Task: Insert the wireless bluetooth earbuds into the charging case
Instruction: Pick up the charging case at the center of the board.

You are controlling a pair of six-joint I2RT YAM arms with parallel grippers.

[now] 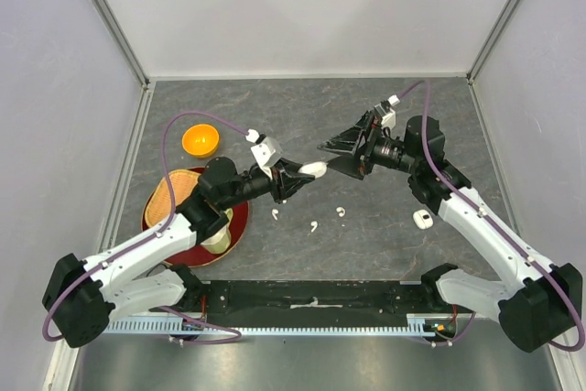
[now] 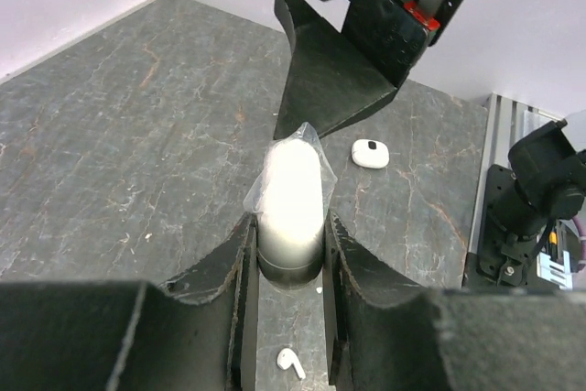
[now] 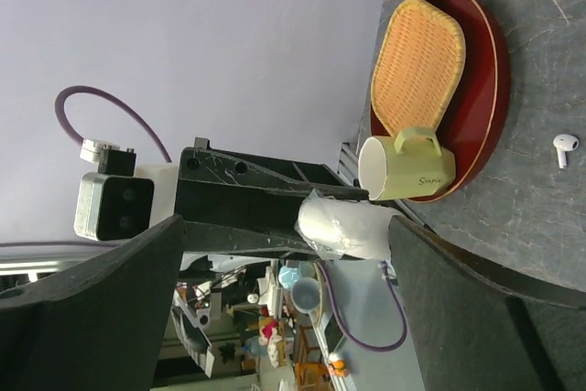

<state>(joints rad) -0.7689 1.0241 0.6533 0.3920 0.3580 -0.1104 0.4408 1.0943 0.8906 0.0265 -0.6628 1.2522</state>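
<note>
My left gripper (image 1: 302, 176) is clenched on the charging case (image 1: 317, 169). From the left wrist camera I see its two black fingers (image 2: 220, 272) pressing the lower sides of the white, rounded case, which is held off the table and wrapped in crinkled clear film. The free end of the case sticks out past the fingertips toward the other arm. My right gripper (image 1: 327, 155) faces it head-on with its jaws spread wide and nothing in them. Its tips are just beside the case's free end, but I cannot tell whether either one touches the case. On the right wrist camera the case shows in the gap between that gripper's two dark fingers (image 3: 92, 309). Under the meeting point, three white earbuds lie loose on the grey table (image 1: 366, 107). One (image 1: 275, 214) is under the left gripper, one (image 1: 313, 225) is a little nearer the arm bases, and one (image 1: 341, 211) is to the right of those. All three are apart from one another. A second white case (image 1: 422, 218) sits on the table beside the right arm, well apart from the earbuds. Further left is a red plate (image 1: 240, 226) carrying a wicker tray (image 1: 169, 197) and a pale mug (image 1: 217, 237) at its near edge. An orange bowl (image 1: 200, 140) stands just beyond the plate.
</note>
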